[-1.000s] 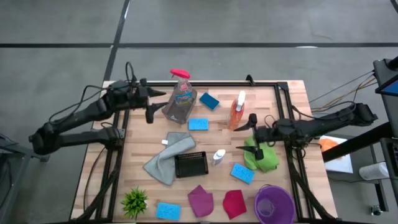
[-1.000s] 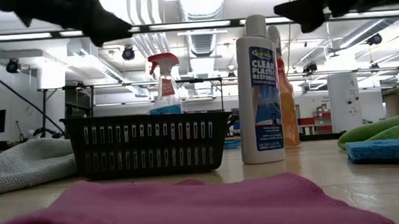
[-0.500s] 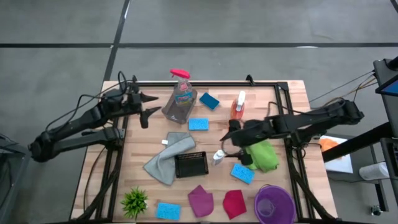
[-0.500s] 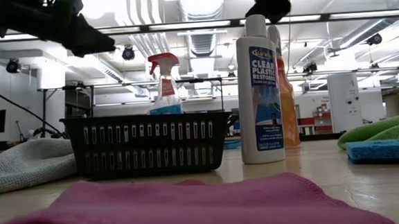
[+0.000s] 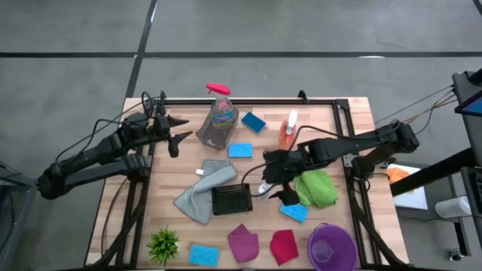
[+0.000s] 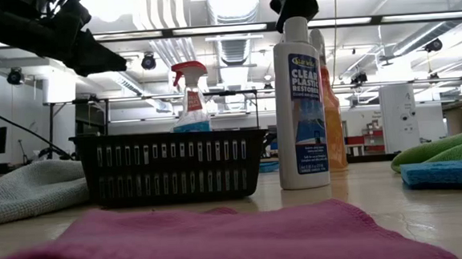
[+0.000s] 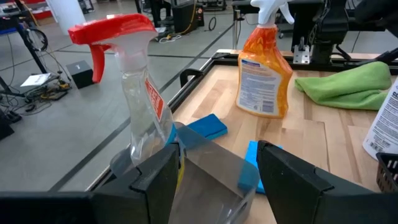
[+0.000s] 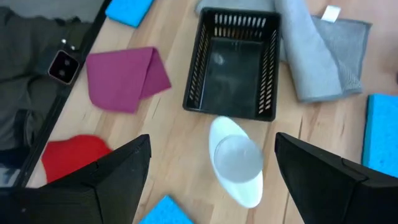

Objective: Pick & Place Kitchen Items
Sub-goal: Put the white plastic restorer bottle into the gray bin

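Your wooden table (image 5: 354, 120) sits on a grey floor, with a workshop of ceiling lights and racks showing behind it in the low view. Your right gripper (image 5: 269, 183) hangs with its fingers spread wide, empty, directly above the white bottle (image 5: 265, 188) that stands just beside the black basket (image 5: 230, 199); in the right wrist view you look down on the bottle's cap (image 8: 237, 160) between the two fingers (image 8: 112, 168). Your left gripper (image 5: 178, 130) waits near the table's left rear edge, jaws partly apart and holding nothing, pointed at the clear spray bottle (image 5: 217, 120) with the red trigger, which stands close in front of it.

The orange spray bottle (image 5: 287, 132) stands at the rear, right of centre. One blue sponge (image 5: 254, 121) lies beside the clear bottle, another (image 5: 239, 150) in front of it, a third (image 5: 294, 211) under your right arm, and a fourth (image 5: 203, 255) at the front edge beside the green plant (image 5: 163, 243). The grey cloth (image 5: 202, 188) touches the basket's left side. The green cloth (image 5: 317, 188) lies right of your right gripper. The magenta cloth (image 5: 243, 242) and red cloth (image 5: 284, 246) lie side by side at the front, next to the purple bowl (image 5: 332, 249).
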{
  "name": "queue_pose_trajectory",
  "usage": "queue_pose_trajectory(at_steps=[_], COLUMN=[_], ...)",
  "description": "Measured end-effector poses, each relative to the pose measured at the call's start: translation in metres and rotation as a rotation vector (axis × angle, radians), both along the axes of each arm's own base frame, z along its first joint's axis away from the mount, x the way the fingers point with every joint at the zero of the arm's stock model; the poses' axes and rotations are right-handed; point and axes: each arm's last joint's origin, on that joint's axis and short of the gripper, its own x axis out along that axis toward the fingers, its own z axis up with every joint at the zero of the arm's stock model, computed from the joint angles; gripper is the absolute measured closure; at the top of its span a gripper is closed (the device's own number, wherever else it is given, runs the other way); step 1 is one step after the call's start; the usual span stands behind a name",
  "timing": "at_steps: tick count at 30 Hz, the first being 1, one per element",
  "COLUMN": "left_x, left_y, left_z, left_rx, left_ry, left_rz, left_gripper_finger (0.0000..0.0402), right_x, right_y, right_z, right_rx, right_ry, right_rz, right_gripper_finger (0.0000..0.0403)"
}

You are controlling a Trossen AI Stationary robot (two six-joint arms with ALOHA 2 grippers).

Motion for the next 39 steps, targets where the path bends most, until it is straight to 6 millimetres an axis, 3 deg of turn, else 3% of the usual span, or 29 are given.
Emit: queue_pose_trajectory(at_steps=[18, 25, 30, 39], left_x=[0.000, -0.001, -0.001, -0.001], left_y=[0.000, 0.000, 0.000, 0.000], left_z=[0.000, 0.000, 0.000, 0.000], left_rx=[-0.016, -0.013, -0.013, -0.013], left_ry=[-0.004, -0.002, -0.002, -0.002], left_rz=[0.012, 0.026, 0.026, 0.026], left_gripper_finger=[0.0186, 0.0186, 0.0186, 0.0185], right_x=[0.011, 0.017, 0.020, 0.022], right_y=[0.002, 0.003, 0.003, 0.003], right_z=[-0.004, -0.014, -0.009, -0.009], right_rx=[-0.033, -0.045, -0.072, -0.087], right_ry=[0.054, 0.093, 0.112, 0.145], right_rz=[0.023, 0.026, 0.013, 0.014], right_gripper_finger=[0.0064, 0.0064, 0.0066, 0.0134])
